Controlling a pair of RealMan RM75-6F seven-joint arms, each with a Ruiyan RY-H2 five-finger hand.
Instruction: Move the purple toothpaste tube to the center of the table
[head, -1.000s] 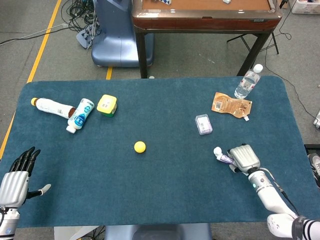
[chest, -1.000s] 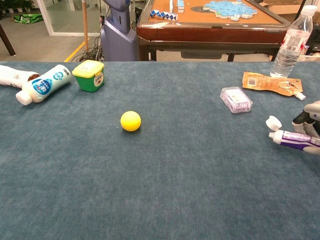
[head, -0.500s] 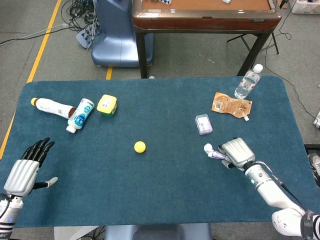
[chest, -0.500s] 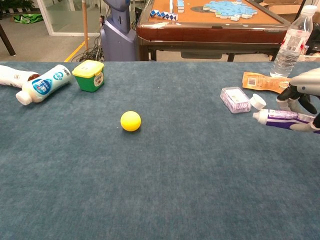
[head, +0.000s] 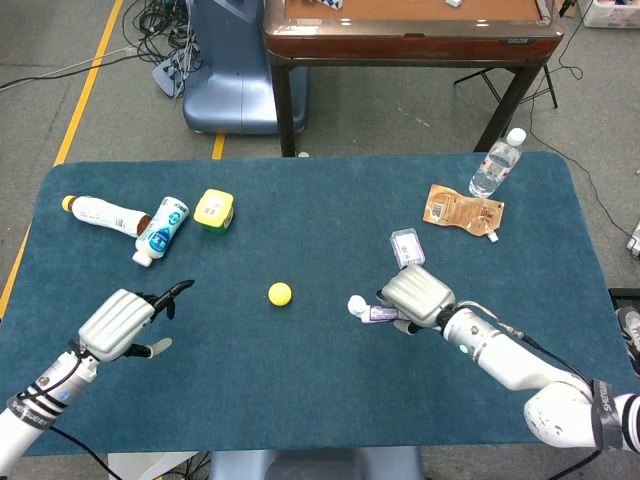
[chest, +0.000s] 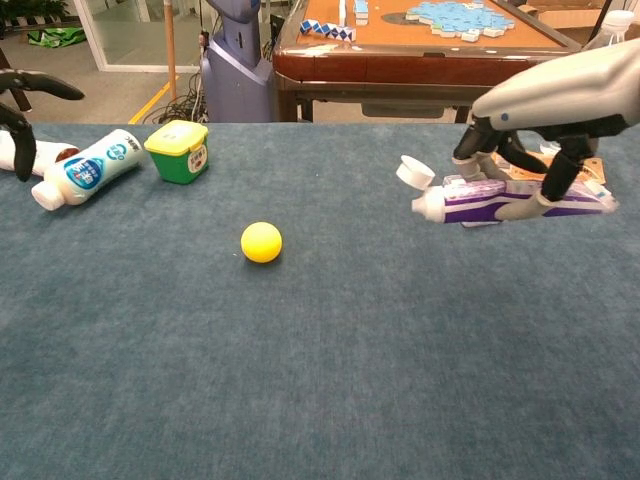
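My right hand (head: 418, 295) (chest: 540, 110) holds the purple toothpaste tube (chest: 500, 203) (head: 380, 313) off the cloth, lying level with its white flip cap (chest: 415, 172) (head: 358, 305) open and pointing left. The tube hangs a little right of the yellow ball (head: 279, 293) (chest: 261, 242), over the middle of the blue table (head: 300, 400). My left hand (head: 122, 320) hovers over the table's left front part, fingers apart and holding nothing; in the chest view only its dark fingertips (chest: 22, 110) show at the left edge.
A green-and-yellow tub (head: 214, 211) (chest: 178, 151) and two lying bottles (head: 160, 229) (head: 104, 213) are at the far left. A small clear box (head: 406, 248), an orange pouch (head: 462, 209) and a water bottle (head: 496, 163) stand at the far right. A wooden table (head: 410, 35) stands behind.
My right hand has lifted the tube and carried it left from the table's right side toward the middle. My left hand has moved inward from the left front corner.
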